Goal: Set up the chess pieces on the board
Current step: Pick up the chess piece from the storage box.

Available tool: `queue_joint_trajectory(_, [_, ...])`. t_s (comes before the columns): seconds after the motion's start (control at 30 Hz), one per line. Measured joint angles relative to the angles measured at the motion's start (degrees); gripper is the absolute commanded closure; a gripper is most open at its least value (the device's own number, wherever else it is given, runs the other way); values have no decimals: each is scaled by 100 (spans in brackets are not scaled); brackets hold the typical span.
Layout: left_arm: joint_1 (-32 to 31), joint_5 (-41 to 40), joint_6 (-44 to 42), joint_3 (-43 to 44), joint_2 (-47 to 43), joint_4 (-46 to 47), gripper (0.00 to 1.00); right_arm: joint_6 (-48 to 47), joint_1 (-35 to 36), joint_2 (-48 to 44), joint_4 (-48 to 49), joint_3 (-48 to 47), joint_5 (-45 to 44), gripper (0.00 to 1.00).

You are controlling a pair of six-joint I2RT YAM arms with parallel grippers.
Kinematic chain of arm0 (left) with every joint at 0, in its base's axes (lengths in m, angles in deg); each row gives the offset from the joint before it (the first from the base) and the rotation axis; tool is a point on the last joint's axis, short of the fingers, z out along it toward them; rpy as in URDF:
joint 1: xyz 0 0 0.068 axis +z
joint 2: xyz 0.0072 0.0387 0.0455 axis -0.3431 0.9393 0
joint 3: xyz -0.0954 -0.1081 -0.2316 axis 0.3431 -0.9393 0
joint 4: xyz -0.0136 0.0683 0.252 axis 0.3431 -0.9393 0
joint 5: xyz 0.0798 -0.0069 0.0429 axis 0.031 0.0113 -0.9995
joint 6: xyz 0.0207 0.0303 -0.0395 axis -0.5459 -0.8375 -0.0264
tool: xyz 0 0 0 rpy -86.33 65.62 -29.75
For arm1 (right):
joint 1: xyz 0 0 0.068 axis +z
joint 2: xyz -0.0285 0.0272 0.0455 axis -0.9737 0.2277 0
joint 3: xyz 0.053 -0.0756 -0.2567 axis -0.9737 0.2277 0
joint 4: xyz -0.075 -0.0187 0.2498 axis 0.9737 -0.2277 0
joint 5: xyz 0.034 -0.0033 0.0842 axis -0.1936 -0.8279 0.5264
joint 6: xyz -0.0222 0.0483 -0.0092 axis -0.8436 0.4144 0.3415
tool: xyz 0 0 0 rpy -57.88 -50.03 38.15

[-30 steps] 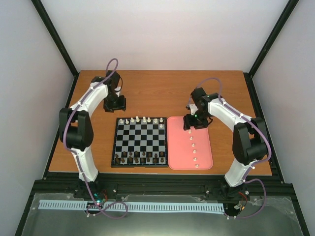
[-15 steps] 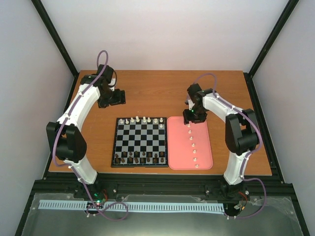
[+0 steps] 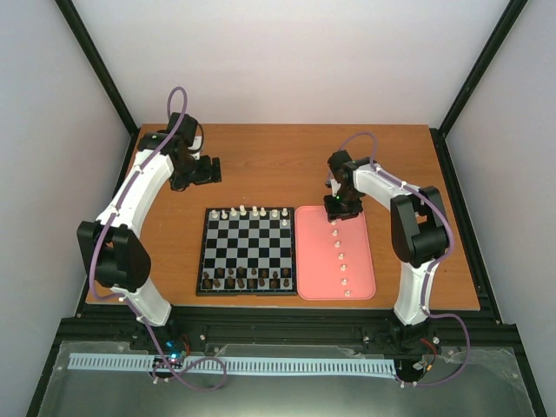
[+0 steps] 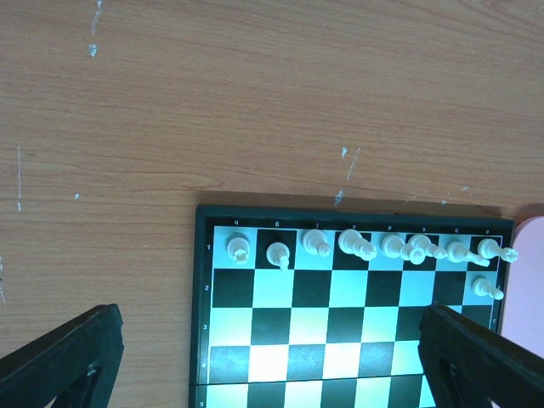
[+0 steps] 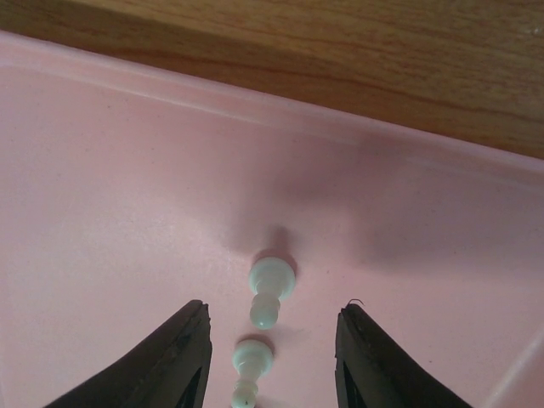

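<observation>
The board (image 3: pixel 201 252) lies mid-table. Several white pieces (image 3: pixel 256 212) stand along its far row, with one white pawn (image 3: pixel 285 222) on the row in front. Several more white pawns (image 3: pixel 340 256) stand in a line in the pink tray (image 3: pixel 358 261). My right gripper (image 3: pixel 340 208) is open over the tray's far end. In the right wrist view, its fingers (image 5: pixel 174 361) straddle the farthest pawn (image 5: pixel 272 285), with another pawn (image 5: pixel 252 361) just in front. My left gripper (image 3: pixel 208 171) is open and empty above the bare table beyond the board's far left corner. In the left wrist view, the white back row (image 4: pixel 365 246) shows.
Dark brown pieces (image 3: pixel 248 278) fill the board's near rows. The tray touches the board's right edge. The tray's raised rim (image 5: pixel 255 102) runs just beyond the right gripper, with bare wood (image 5: pixel 340 51) behind it. Black frame posts stand at the table's corners.
My left arm has risen higher above the table. My right gripper has shifted slightly towards the tray's far end, over the first pawn.
</observation>
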Motion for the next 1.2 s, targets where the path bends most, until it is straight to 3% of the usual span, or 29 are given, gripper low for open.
queue_joint_trajectory(0.3, [0, -2, -2, 0, 0, -7, 3, -26, -24, 166, 26, -13, 63, 67])
queue_joint_trajectory(0.77, [0, -2, -7, 0, 0, -13, 3, -28, -31, 286, 22, -142, 98, 97])
queue_joint_trajectory(1.2, [15, -20, -66, -125, 2, -20, 0, 48, 81, -216, -236, -444, 90, 97])
